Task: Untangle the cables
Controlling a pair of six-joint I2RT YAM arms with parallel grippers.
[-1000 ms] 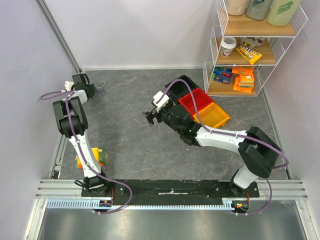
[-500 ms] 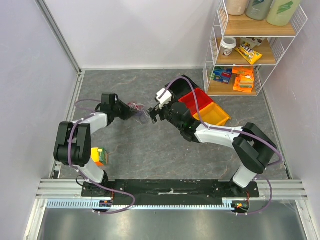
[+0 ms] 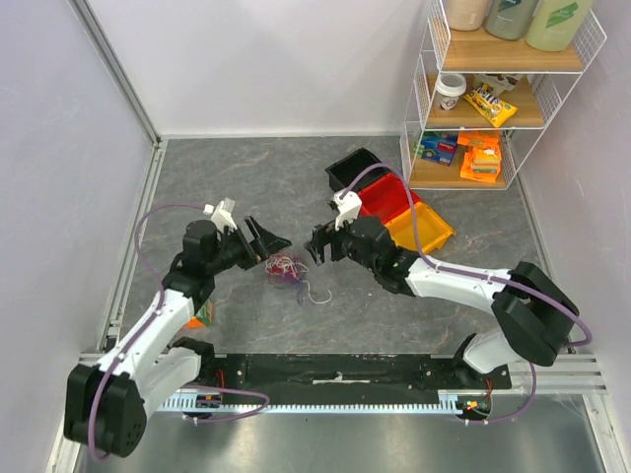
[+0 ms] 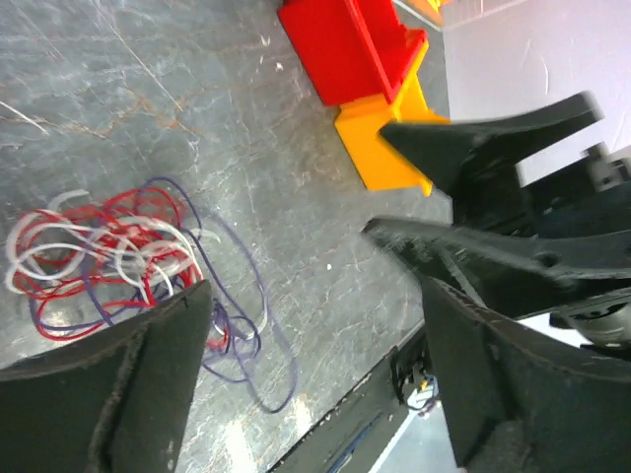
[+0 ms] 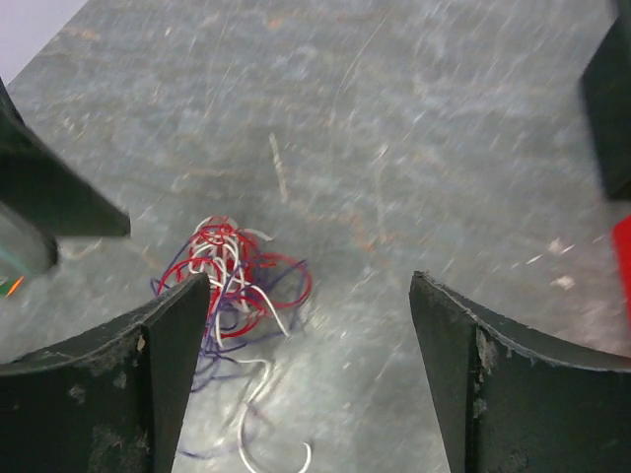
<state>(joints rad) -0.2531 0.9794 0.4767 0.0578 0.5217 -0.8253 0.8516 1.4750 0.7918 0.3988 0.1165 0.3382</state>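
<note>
The cables (image 3: 286, 268) lie on the grey table as a small loopy tangle of red, white and purple wires, with a white strand trailing toward the near edge. My left gripper (image 3: 273, 248) is open just left of and above the tangle, holding nothing. My right gripper (image 3: 315, 246) is open just to the tangle's right, its jaws wide and empty. In the left wrist view the cables (image 4: 99, 246) sit past the left fingertip of the gripper (image 4: 315, 365). In the right wrist view the cables (image 5: 237, 276) lie by the left fingertip of that gripper (image 5: 311, 345).
A black bin (image 3: 353, 169), a red bin (image 3: 389, 197) and a yellow bin (image 3: 422, 227) sit behind the right arm. A white wire shelf (image 3: 493, 89) stands at the back right. An orange and green box (image 3: 202, 313) lies beside the left arm.
The left arm swung from the far left corner to the middle with the cables, then opened and let them go onto the table. The right gripper moved nearer, beside the tangle.
</note>
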